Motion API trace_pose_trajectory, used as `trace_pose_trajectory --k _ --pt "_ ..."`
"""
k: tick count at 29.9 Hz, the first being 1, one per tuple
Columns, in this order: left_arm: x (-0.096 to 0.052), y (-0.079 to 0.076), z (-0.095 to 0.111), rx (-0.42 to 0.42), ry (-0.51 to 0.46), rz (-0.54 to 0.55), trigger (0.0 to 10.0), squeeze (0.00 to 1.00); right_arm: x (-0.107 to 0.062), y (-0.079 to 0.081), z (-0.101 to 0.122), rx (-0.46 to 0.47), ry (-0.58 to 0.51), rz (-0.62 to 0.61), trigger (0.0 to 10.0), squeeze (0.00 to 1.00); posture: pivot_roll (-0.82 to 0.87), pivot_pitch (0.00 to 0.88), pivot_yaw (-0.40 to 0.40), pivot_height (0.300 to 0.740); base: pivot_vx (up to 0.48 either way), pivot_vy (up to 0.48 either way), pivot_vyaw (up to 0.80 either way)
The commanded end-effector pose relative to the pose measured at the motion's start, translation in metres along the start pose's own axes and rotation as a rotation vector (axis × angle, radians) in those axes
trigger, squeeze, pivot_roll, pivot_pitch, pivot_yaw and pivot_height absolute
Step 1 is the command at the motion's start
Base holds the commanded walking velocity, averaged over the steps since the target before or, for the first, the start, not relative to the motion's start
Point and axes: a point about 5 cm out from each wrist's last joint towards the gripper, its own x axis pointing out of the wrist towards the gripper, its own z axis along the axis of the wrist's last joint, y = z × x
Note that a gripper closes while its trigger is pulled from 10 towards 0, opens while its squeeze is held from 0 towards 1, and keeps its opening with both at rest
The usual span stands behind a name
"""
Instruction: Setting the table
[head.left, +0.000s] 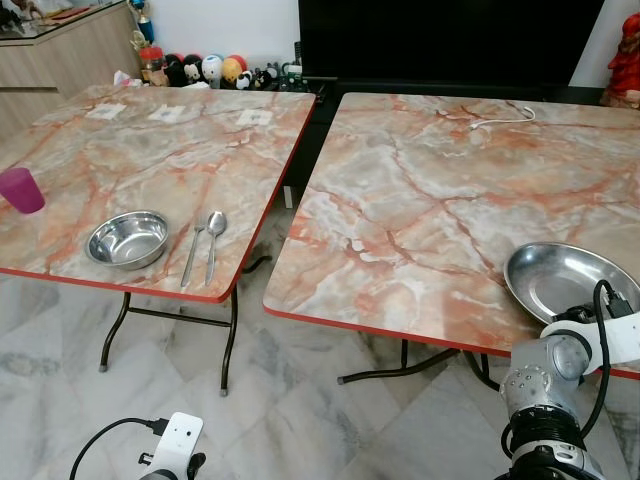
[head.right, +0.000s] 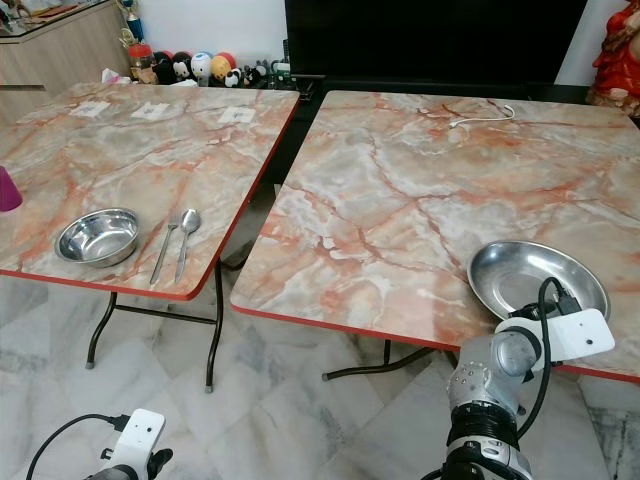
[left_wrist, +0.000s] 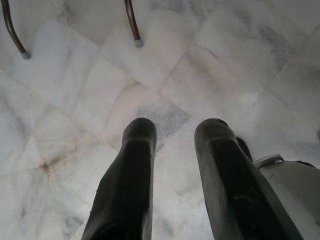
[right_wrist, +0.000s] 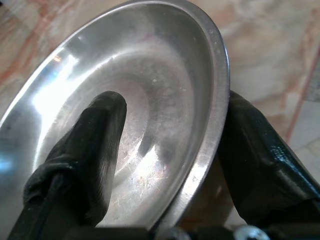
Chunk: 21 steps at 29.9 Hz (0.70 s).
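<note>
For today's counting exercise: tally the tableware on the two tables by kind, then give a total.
Plate: 1, its rim between the right claw's fingers
Bowl: 1
Spoon: 1
Fork: 1
Cup: 1
Total: 5

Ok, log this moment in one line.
right gripper: open astride steel plate rim | plate: near edge, right table | left gripper: open, idle over floor
</note>
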Motion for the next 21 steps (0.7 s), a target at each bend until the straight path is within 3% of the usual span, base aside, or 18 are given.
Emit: trace_pose_trajectory --k 1,16,21 --pt "-0.002 0.002 -0.006 -0.008 0.021 0.001 10.0 0.00 -0.001 0.011 0.001 -0.013 -0.002 0.037 10.0 0.00 0.06 0.000 0.013 0.740 0.000 0.000 0.00" --pt "-0.001 0.000 -0.004 -0.011 0.010 -0.006 10.0 0.00 -0.001 -0.001 -0.004 -0.115 0.001 -0.085 10.0 0.00 0.06 0.000 0.005 0.740 0.000 0.000 0.00" --pt "-0.001 -0.001 -0.005 -0.014 0.013 -0.005 10.0 0.00 -0.003 -0.010 0.009 -0.149 -0.121 -0.142 10.0 0.00 0.05 0.000 0.004 0.740 0.000 0.000 0.00"
